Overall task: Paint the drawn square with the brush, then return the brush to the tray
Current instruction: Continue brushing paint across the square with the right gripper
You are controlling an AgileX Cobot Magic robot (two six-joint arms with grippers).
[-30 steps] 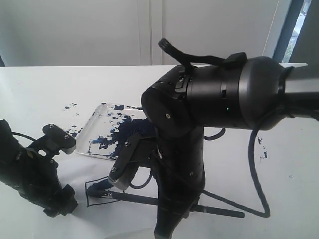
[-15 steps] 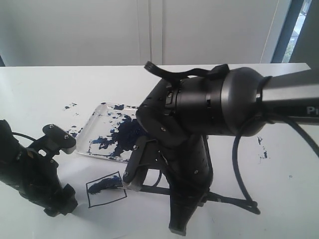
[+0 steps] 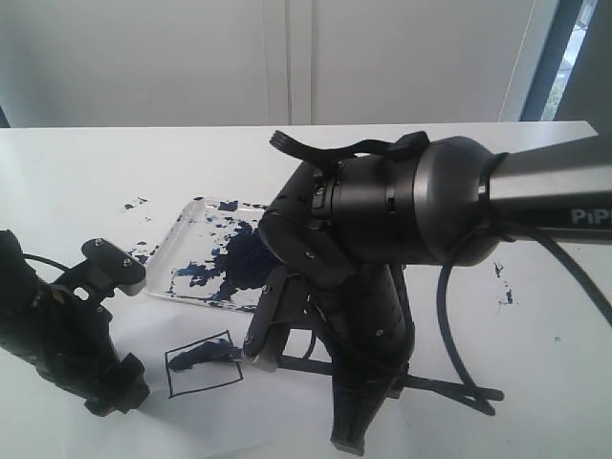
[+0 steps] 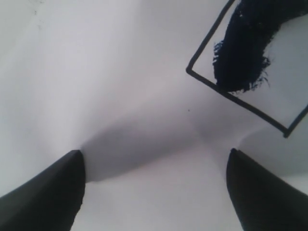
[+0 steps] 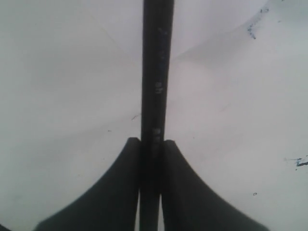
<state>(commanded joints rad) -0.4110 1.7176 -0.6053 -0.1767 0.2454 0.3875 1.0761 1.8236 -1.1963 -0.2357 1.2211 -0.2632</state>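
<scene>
The right gripper pinches the brush, whose shaft lies nearly flat and runs leftward from the fingers to the half-painted square, the tray just beyond it, while the left gripper hangs open and empty beside the square.

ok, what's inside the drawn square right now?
In the exterior view, a dark blue paint smear crosses the upper part of the drawn square; the rest is bare white. The right gripper is just past the square's right edge, and the tip of the brush can be seen in the paint.
</scene>
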